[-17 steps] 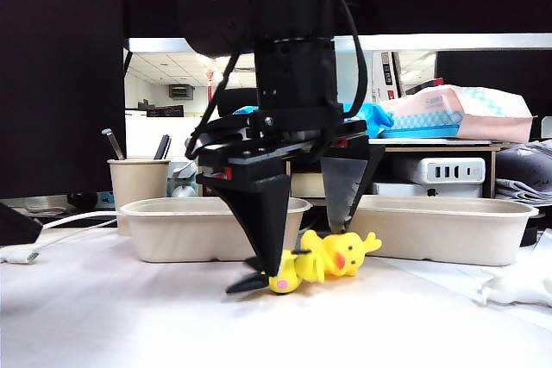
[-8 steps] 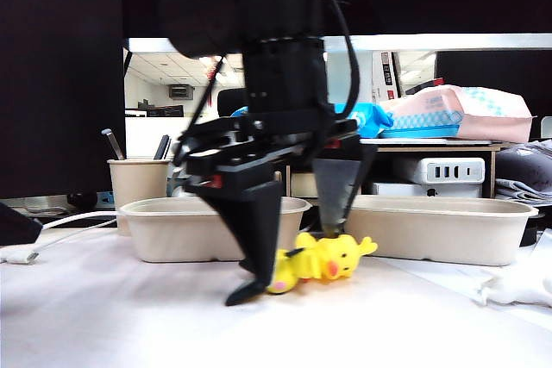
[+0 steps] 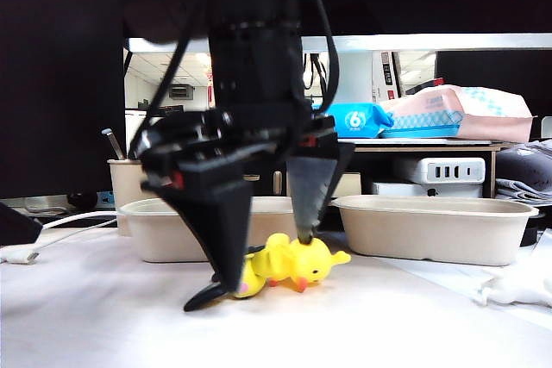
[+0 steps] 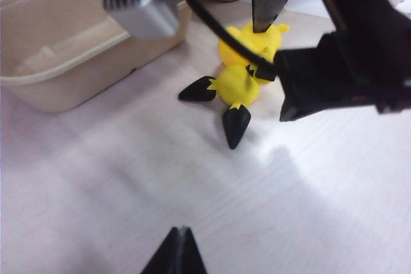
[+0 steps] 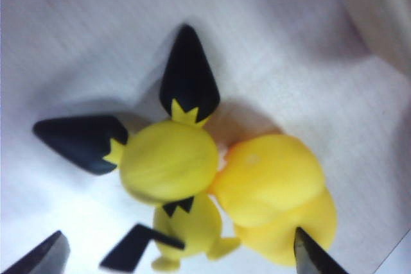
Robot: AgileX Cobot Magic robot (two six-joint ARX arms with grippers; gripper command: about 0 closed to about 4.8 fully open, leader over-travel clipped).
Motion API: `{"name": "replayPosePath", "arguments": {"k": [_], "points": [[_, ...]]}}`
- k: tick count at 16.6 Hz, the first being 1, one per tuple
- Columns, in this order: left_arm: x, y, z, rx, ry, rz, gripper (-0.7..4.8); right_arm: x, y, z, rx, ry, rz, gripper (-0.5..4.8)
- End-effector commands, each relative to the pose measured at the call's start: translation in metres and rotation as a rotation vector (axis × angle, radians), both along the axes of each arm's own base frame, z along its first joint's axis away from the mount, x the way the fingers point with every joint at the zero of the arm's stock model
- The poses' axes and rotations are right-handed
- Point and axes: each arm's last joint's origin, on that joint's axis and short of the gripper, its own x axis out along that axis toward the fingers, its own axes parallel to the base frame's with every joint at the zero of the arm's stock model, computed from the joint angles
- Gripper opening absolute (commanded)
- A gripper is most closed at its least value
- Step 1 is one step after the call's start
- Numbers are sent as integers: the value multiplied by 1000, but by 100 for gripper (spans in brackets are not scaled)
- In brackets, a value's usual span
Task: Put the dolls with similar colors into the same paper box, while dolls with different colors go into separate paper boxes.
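1. Exterior view: the right gripper [image 3: 259,260] hangs point-down over the white table [image 3: 362,325], its two black wedge fingers spread wide apart. Between them lie two toys, touching each other: a yellow mouse doll with black pointed ears [image 3: 246,280] on its side, and a yellow duck doll with an orange beak [image 3: 302,260] just beside it. The rear finger's tip [image 3: 304,232] sits at the top of the duck; the nearer finger [image 3: 216,252] reaches down to the table in front of the mouse. Neither toy is clamped. Behind them stand two beige oblong moulded-pulp paper boxes with rolled rims, one on the left [image 3: 159,226] and one on the right [image 3: 435,226], close to each other. A beige round pen cup [image 3: 125,183] stands behind the left box. A pale, white object [image 3: 517,286] lies at the right edge of the table, too cut off to identify.

2. Left wrist view: only a dark fingertip of the left gripper [image 4: 176,255] shows at the frame's edge, so whether its jaws are open or closed cannot be told. It is well apart from the mouse doll [image 4: 236,85] and duck doll [image 4: 260,40], which lie near one paper box [image 4: 70,62].

3. Right wrist view: the mouse doll [image 5: 170,162] and duck doll [image 5: 273,184] lie side by side, touching, between the parted fingertips [image 5: 308,255].
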Motion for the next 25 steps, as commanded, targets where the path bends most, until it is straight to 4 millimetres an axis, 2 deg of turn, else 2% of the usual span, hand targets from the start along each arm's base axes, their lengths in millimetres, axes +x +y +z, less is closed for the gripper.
{"name": "replayPosePath", "arguments": {"k": [1, 3, 5, 10, 13, 18, 25], "points": [[0, 0, 2, -10, -11, -3, -5, -2, -1, 23, 98, -52, -28, 479], [0, 0, 2, -10, -11, -3, -5, -2, 0, 31, 143, -65, -25, 479], [0, 0, 2, -10, -11, -3, -5, -4, 3, 31, 202, 15, 7, 479], [0, 0, 2, -10, -11, -3, -5, -2, 10, 30, 250, -6, 41, 479], [0, 0, 2, -10, -11, -3, -5, -1, 11, 21, 214, 13, 55, 479], [0, 0, 2, -10, -11, -2, -5, 5, 15, -6, 135, 52, 46, 479], [0, 0, 2, -10, -11, -2, -5, 17, -2, -14, 31, 100, 40, 479]]}}
